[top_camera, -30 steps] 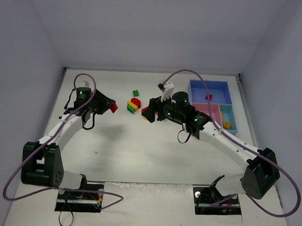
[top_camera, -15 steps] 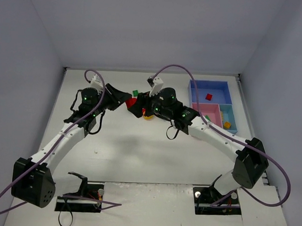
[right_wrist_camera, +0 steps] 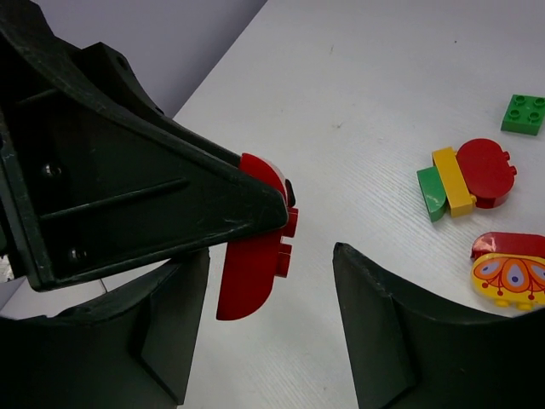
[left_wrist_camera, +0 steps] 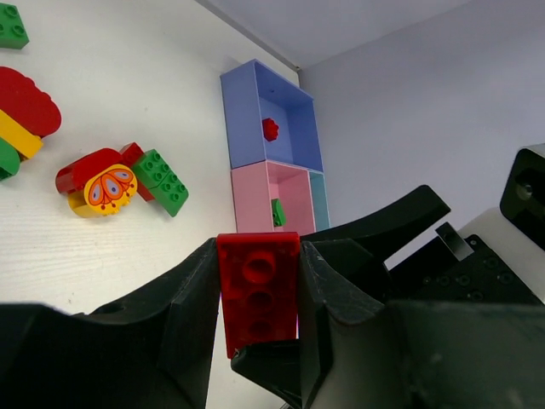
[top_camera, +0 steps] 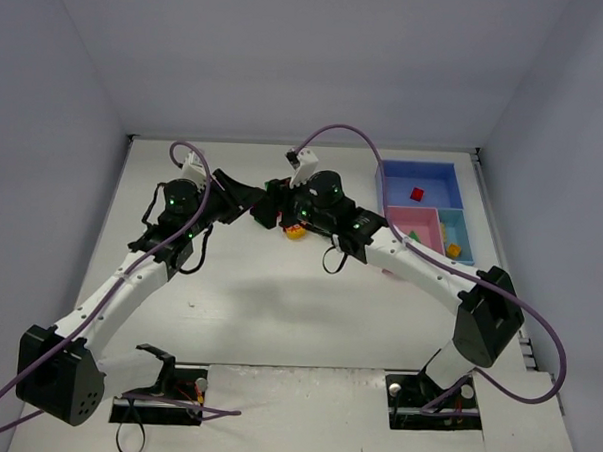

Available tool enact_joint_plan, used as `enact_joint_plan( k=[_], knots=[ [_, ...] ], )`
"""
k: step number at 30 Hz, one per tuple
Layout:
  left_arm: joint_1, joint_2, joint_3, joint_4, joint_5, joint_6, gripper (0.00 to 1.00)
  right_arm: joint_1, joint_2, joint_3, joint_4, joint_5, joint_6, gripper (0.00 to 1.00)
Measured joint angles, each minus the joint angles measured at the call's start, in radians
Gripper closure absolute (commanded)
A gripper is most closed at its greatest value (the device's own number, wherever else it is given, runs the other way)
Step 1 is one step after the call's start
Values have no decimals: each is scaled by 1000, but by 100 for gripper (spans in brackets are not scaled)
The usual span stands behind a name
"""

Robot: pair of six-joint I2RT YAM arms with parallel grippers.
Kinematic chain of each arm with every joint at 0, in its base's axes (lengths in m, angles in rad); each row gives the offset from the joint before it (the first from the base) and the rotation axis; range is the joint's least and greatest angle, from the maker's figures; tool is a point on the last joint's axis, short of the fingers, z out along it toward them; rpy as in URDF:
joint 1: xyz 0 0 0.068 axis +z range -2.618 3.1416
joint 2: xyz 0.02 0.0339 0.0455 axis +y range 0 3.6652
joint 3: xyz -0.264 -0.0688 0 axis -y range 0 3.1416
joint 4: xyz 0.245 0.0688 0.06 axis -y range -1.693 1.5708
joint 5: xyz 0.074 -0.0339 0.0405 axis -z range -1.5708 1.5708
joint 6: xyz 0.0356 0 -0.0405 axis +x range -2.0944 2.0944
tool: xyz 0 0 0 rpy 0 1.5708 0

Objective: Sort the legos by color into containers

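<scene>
My left gripper (top_camera: 250, 202) (left_wrist_camera: 258, 256) is shut on a red brick (left_wrist_camera: 258, 290) and holds it above the table. My right gripper (top_camera: 272, 215) (right_wrist_camera: 272, 256) faces it, open, with the same red brick (right_wrist_camera: 255, 256) between its jaws but not touching either finger. The tray stands at the far right: the blue compartment (top_camera: 434, 174) holds a red brick (top_camera: 416, 194), the pink one (top_camera: 427, 223) a green brick (left_wrist_camera: 278, 211), the light-blue one (top_camera: 459, 231) an orange brick (top_camera: 453, 251).
Loose bricks lie on the table below the grippers: a red, yellow and green stack (right_wrist_camera: 467, 179), a green brick (right_wrist_camera: 524, 112), a yellow butterfly piece on a red brick (right_wrist_camera: 509, 277) and another green brick (left_wrist_camera: 162, 181).
The left gripper carried the red brick rightward to the middle. The right gripper swung left to meet it, and its open jaws now stand around the brick.
</scene>
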Motion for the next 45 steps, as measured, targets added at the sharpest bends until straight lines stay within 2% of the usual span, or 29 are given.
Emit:
enact_joint_plan(
  k=[4, 6, 7, 8, 10, 11, 12, 14, 15, 19, 21, 28, 31, 32, 35, 42, 45],
  knots=[
    [-5, 0, -2, -10, -8, 0, 88, 0, 0, 1, 5, 4, -13, 57],
    [-8, 0, -5, -10, -10, 0, 88, 0, 0, 1, 6, 10, -26, 71],
    [-10, 0, -9, -8, -14, 0, 87, 0, 0, 1, 6, 8, -30, 83],
    [-11, 0, -12, -8, -19, -1, 87, 4, 0, 1, 3, 21, -39, 89],
    [-12, -1, -16, -9, -24, -4, 74, 6, 0, -2, 3, 29, -50, 100],
    [-12, -1, -16, -10, -24, -4, 68, 6, 0, -5, 3, 33, -53, 100],
    [-12, -1, -16, -10, -27, -4, 51, 7, 0, -6, 5, 34, -58, 100],
    [-12, -1, -16, -19, -27, 3, 34, 6, -1, -16, 11, 46, -71, 100],
    [-12, -2, -16, -32, -32, 11, 21, 2, -2, -23, 11, 55, -77, 100],
    [-12, -2, -8, -126, -76, 51, 13, -43, -3, -52, -4, 99, -106, 100],
    [-12, -2, 18, -202, -117, 89, 13, -98, -3, -67, -23, 127, -119, 100],
    [-11, 21, 200, -410, -258, 268, 13, -376, 0, -82, -104, 326, -167, 100],
    [-11, 70, 264, -465, -283, 344, 13, -499, 39, -51, -123, 403, -179, 96],
    [-11, 90, 279, -483, -287, 365, 13, -531, 63, -35, -124, 426, -180, 91],
    [-11, 172, 322, -540, -289, 429, 13, -602, 149, 25, -142, 470, -184, 86],
    [-11, 446, 513, -663, -285, 511, 13, -675, 340, 140, -184, 503, -181, 52],
    [-11, 549, 598, -688, -285, 517, 13, -682, 367, 148, -203, 503, -181, 43]
  ],
)
